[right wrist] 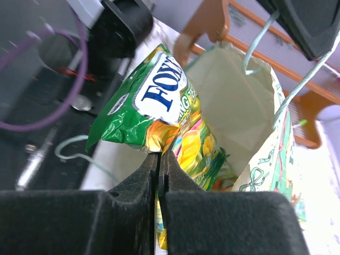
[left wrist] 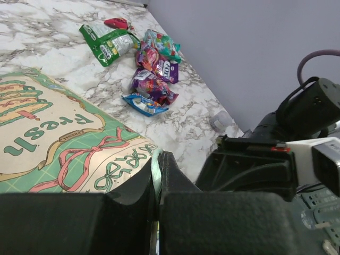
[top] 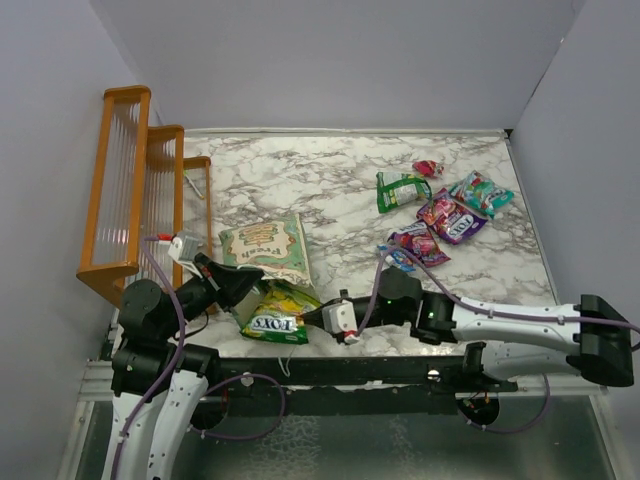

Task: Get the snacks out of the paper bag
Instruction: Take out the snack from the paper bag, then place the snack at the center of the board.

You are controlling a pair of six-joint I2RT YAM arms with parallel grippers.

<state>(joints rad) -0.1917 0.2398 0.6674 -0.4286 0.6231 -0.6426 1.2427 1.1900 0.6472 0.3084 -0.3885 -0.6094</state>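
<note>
The mint-green paper bag lies on its side with its mouth toward the near edge. My left gripper is shut on the bag's mint string handle, beside the cream front panel. My right gripper is shut on a green-and-yellow Fox's snack packet at the bag's mouth. In the right wrist view the gripper pinches the packet in front of the bag's white inside. Several snacks lie at the far right: green, red, teal, pink-purple.
An orange wooden rack stands along the left edge, close behind the left arm. A small translucent disc lies near the table's near edge. The bag's other thin string handle hangs loose at the table's near edge.
</note>
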